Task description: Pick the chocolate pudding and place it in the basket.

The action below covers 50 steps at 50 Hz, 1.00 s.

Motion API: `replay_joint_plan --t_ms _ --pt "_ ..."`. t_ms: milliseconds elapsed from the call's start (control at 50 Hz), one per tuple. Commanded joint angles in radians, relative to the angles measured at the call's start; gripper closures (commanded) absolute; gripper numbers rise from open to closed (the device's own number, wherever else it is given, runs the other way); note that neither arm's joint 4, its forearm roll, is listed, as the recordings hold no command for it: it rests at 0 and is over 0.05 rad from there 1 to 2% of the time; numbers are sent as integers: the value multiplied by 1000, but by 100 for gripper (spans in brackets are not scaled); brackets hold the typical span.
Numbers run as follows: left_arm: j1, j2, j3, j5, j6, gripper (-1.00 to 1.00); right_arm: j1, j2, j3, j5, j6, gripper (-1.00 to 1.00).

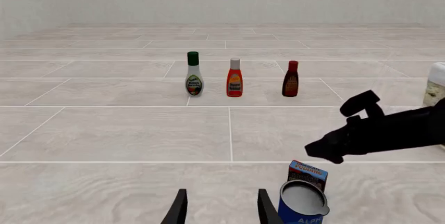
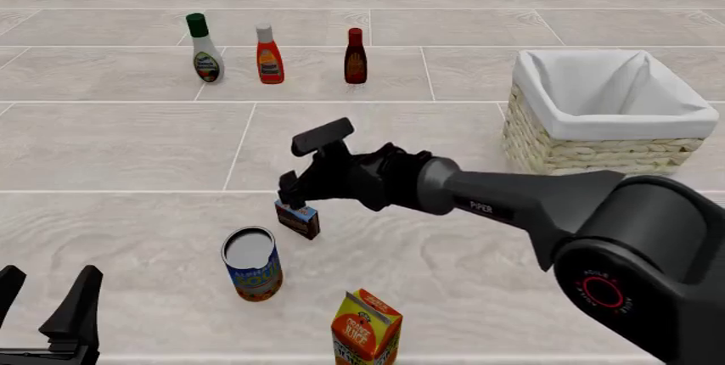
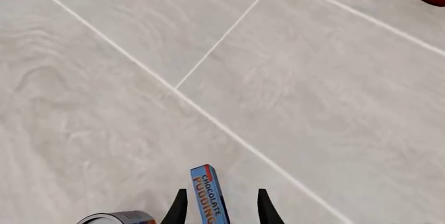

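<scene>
The chocolate pudding (image 2: 298, 221), a small dark box with a blue and red top, stands on the floor left of centre. My right gripper (image 2: 295, 202) reaches down over it. In the right wrist view the pudding (image 3: 208, 195) sits between the spread fingers of that gripper (image 3: 219, 209), with a gap on each side, so it is open. The left wrist view shows the pudding (image 1: 307, 174) behind the can, below the right arm. The wicker basket (image 2: 589, 151) with white lining stands at the far right. At the near left, my left gripper (image 2: 46, 301) hangs open and empty.
A blue-labelled can (image 2: 251, 263) stands just in front of the pudding, with an orange juice carton (image 2: 366, 327) nearer still. Three bottles stand in a row at the back: white (image 2: 205, 48), orange-red (image 2: 268, 54), and dark red (image 2: 355, 56).
</scene>
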Motion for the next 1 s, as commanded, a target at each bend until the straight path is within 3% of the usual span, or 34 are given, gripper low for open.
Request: replay_joint_plan --t_ms 20,1000 --pt "0 0 0 0 0 -100 -3 17 0 -6 14 -100" --pt "0 0 0 0 0 -100 13 64 65 -62 45 -100"
